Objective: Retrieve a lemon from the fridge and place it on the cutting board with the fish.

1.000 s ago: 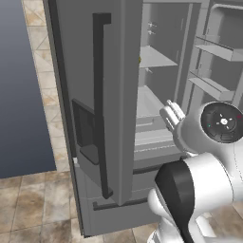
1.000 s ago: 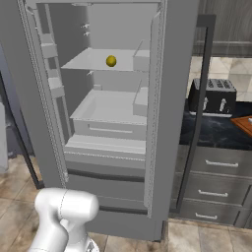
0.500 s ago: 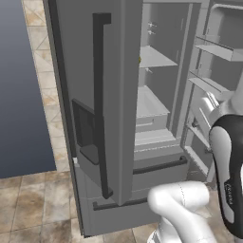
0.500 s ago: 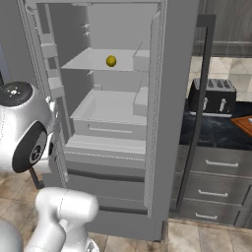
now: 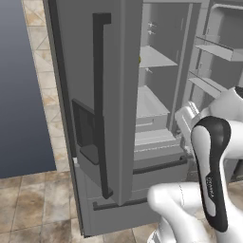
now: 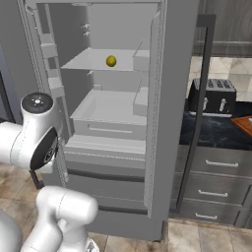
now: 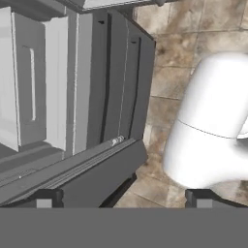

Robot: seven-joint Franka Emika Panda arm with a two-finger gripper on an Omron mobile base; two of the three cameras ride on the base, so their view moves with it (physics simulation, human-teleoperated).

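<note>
The fridge (image 6: pixel 172 98) stands with its doors swung open. The lemon (image 6: pixel 111 61) lies on an upper shelf inside, and a sliver of it peeks past the door edge (image 5: pixel 139 60) in the left base view. My gripper (image 7: pixel 123 198) is open with nothing between its fingertips (image 7: pixel 44 198). It looks down at the fridge's lower drawers (image 7: pixel 72 97) and the tiled floor, well below the lemon. A corner of the reddish-brown cutting board (image 6: pixel 244 123) shows on the dark counter at the far right. The fish is out of view.
A dark toaster (image 6: pixel 212 96) sits on the counter right of the fridge, above grey drawers (image 6: pixel 216 170). The open left door with its long dark handle (image 5: pixel 99 104) stands close to my arm (image 5: pixel 209 171). Tiled floor (image 7: pixel 179 77) lies in front of the fridge.
My arm has swung across in front of the fridge, its wrist coming into the left of the right base view. The gripper stays open. The lemon has not moved.
</note>
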